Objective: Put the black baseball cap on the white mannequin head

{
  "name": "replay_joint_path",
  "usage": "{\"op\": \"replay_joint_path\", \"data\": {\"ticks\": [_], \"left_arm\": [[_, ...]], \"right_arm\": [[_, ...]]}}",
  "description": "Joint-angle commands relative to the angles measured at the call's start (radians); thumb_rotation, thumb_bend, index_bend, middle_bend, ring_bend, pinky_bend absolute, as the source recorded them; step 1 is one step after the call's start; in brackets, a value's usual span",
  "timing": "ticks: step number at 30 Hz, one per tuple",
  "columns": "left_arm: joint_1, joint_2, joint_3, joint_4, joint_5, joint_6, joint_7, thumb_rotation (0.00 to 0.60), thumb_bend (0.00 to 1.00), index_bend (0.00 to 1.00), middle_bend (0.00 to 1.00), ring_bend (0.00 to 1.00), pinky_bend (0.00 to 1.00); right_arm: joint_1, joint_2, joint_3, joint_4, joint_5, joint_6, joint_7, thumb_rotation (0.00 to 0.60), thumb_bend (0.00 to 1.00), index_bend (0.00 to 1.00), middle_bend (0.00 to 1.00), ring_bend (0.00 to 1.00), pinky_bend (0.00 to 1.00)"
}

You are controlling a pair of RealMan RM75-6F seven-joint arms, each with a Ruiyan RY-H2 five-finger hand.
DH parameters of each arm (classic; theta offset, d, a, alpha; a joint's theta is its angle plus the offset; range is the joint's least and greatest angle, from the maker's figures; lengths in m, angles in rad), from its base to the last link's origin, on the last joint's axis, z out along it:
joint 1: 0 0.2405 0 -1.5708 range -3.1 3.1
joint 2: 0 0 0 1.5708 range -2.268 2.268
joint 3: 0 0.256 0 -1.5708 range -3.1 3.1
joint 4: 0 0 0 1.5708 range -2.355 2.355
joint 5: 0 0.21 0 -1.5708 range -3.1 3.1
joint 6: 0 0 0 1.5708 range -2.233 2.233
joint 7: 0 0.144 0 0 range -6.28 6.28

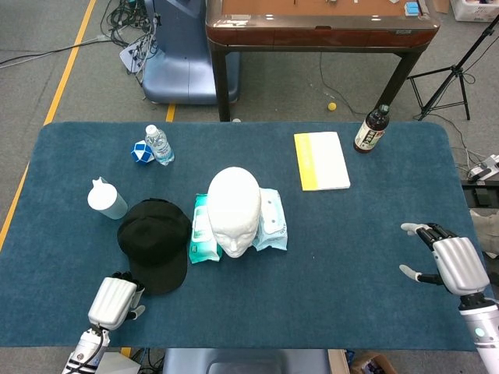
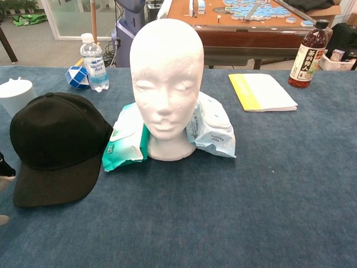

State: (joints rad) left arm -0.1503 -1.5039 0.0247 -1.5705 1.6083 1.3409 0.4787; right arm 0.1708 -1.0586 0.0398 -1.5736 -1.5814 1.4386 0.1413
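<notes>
We are reaching for the black cloth baseball cap (image 1: 154,243), lower left.
Our left hand (image 1: 114,300), fingers curled in towards the brim, holds nothing; right hand (image 1: 451,262) is spread, empty.

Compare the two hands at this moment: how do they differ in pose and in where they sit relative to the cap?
The left hand sits at the near edge, right by the brim of the black baseball cap; the right hand is far off by the table's right edge, with nothing near it. The left hand's fingers look curled in towards the brim, while the right hand's are spread apart. The left hand just shows at the chest view's edge; the right hand does not. Both hold nothing.
</notes>
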Motion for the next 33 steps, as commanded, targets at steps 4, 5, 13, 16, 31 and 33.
{"op": "replay_joint_path", "data": {"ticks": [4, 5, 13, 16, 31, 33], "left_arm": [[-0.009, -0.013, -0.01, -0.008, -0.046, -0.023, 0.04, 0.6, 0.01, 0.85, 0.76, 0.47, 0.5], [-0.01, -0.015, -0.011, -0.009, -0.051, -0.026, 0.044, 0.6, 0.01, 0.85, 0.76, 0.47, 0.5], [-0.023, -0.031, -0.027, -0.003, -0.103, -0.045, 0.069, 0.6, 0.01, 0.85, 0.76, 0.47, 0.5], [-0.029, -0.035, -0.031, -0.003, -0.115, -0.05, 0.073, 0.6, 0.01, 0.85, 0.76, 0.48, 0.5], [-0.045, -0.043, -0.029, -0.013, -0.152, -0.052, 0.087, 0.6, 0.01, 0.85, 0.76, 0.48, 0.5], [-0.046, -0.043, -0.029, -0.014, -0.153, -0.05, 0.09, 0.6, 0.01, 0.85, 0.76, 0.48, 0.5]], "right_arm": [[-0.001, 0.001, 0.001, 0.0, 0.0, 0.0, 0.003, 0.6, 0.02, 0.28, 0.37, 0.29, 0.46], [-0.001, 0.001, 0.0, 0.0, 0.0, 0.0, 0.002, 0.6, 0.02, 0.28, 0.37, 0.29, 0.46], [0.0, 0.001, 0.0, 0.0, -0.001, -0.004, -0.001, 0.6, 0.02, 0.28, 0.37, 0.29, 0.46], [0.001, 0.0, 0.001, -0.001, 0.0, -0.006, -0.002, 0.6, 0.02, 0.28, 0.37, 0.29, 0.46], [0.002, -0.001, -0.001, -0.004, -0.003, -0.009, -0.008, 0.6, 0.02, 0.28, 0.37, 0.29, 0.46], [0.002, -0.001, -0.001, -0.004, -0.003, -0.009, -0.008, 0.6, 0.02, 0.28, 0.37, 0.29, 0.46]]}}
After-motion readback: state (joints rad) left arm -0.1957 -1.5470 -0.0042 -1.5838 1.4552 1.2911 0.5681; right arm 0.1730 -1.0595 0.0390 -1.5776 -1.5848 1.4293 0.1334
